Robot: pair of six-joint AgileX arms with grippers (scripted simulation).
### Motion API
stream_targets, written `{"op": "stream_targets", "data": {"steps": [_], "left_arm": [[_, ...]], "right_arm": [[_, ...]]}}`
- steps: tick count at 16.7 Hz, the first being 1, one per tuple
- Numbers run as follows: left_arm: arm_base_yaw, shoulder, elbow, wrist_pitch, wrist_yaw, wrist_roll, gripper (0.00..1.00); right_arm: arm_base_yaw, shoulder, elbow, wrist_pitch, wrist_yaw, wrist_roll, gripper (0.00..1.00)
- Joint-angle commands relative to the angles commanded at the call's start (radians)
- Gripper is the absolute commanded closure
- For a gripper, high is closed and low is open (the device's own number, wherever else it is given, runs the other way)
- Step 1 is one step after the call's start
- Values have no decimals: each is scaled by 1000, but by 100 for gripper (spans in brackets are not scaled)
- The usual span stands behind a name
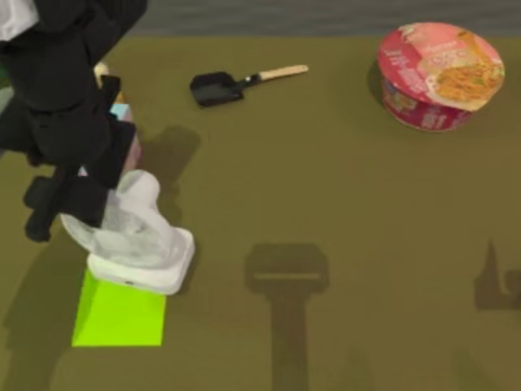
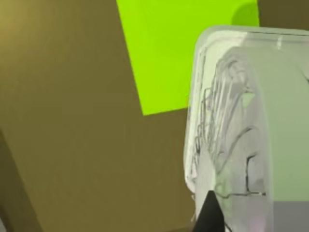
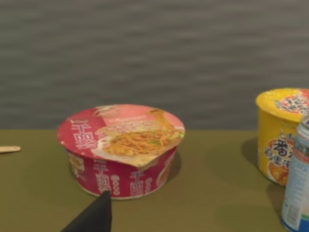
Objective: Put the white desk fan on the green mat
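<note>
**Fan carried over the mat's far edge, not yet squarely on it**

While the white desk fan sits at the table's left side, its blocky base overlaps only the far edge of the green mat, so most of the lime square lies bare on the near side. That reads as a placement partway through: the fan has to go a little nearer to rest well within the patch. I cannot tell from above whether the base is touching the mat or held just over it.

My left gripper is at the fan's head, coming in from the far-left side, which suits carrying a top-heavy thing by its upper part with the base hanging toward the target. In the left wrist view the fan's grille fills the right part of the frame close to the camera with the mat beyond it, and one dark fingertip shows against the white body. The fingers seem clamped on the fan, though the arm hides the contact from above.

Farther out, a small black shovel lies beyond the fan, well apart, and a red noodle bowl stands at the far right. My right arm is out of the top view, parked facing that bowl, with a yellow noodle cup and a can beside it.
</note>
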Motion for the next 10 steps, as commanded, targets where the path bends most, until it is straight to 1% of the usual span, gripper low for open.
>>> {"op": "stream_targets", "data": {"steps": [2,4,6,10], "left_arm": [[35,-79,-104,19,0,-110,100],[59,-136,-171,32,-1,-177,100],[69,-158,-195,38,-1,-201,100],[64,-154,-192,35,0,-198,100]], "right_arm": [[0,0,0,0,0,0,0],[0,0,0,0,0,0,0],[0,0,0,0,0,0,0],[0,0,0,0,0,0,0]]}}
